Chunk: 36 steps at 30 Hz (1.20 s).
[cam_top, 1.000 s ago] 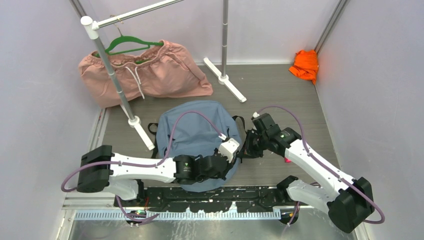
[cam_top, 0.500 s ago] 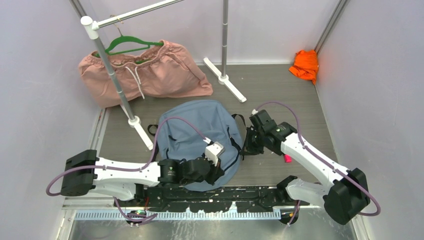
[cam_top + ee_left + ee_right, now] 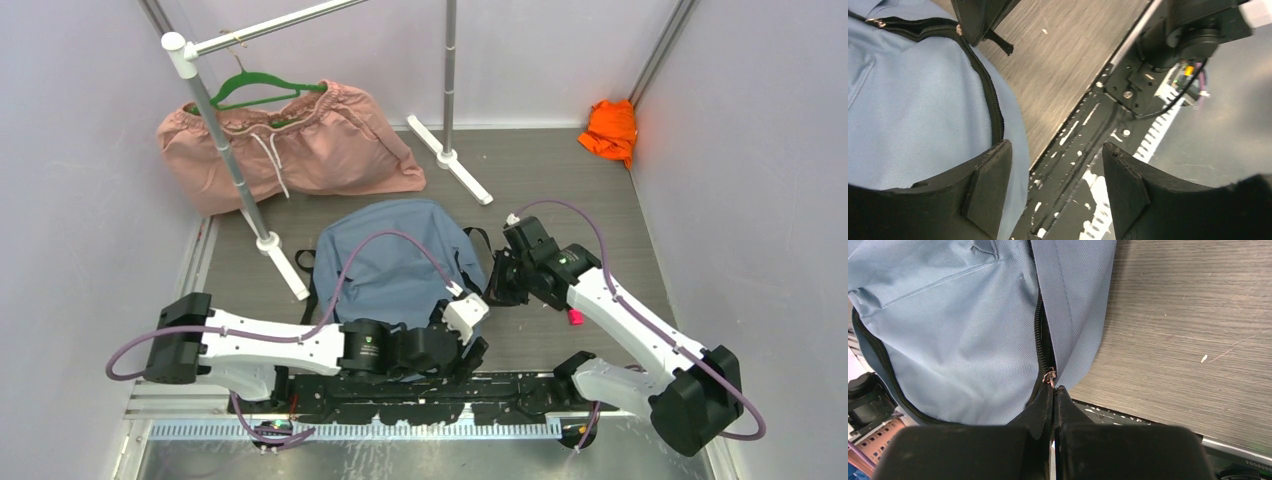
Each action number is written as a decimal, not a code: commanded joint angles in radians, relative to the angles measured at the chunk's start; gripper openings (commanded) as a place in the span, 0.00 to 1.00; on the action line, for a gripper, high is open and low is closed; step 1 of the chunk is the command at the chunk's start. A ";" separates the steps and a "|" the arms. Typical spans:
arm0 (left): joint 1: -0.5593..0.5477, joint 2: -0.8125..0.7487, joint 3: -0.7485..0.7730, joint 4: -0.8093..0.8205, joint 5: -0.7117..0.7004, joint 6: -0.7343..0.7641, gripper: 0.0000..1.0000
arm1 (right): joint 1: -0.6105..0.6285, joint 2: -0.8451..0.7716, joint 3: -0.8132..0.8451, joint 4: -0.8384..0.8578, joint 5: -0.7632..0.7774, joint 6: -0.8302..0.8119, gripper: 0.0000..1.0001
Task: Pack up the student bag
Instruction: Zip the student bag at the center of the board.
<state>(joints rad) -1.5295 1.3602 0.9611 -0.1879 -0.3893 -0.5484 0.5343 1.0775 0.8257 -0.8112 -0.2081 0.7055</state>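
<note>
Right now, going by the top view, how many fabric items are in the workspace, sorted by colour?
Blue: 1, the student bag
Pink: 1, the drawstring garment
Orange: 1, the small cloth
Total: 3

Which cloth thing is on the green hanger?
The pink drawstring garment, back left. The blue bag lies flat in the middle; the orange cloth sits bunched in the far-right corner.

Student bag (image 3: 948,330): matt blue woven cloth, fine weave. Its zipper (image 3: 1044,335): black, toothed. Table (image 3: 1188,315) under bag: grey wood-grain, lightly scratched.
</note>
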 commanded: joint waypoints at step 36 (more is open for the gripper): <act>-0.030 -0.225 -0.390 0.122 0.203 -0.048 0.00 | -0.202 0.336 0.239 0.160 0.044 -0.115 0.01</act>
<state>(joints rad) -1.5097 1.1748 0.6075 0.0113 -0.3649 -0.5690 0.4232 1.3415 0.9611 -0.8410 -0.3710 0.6514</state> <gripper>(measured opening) 0.021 0.039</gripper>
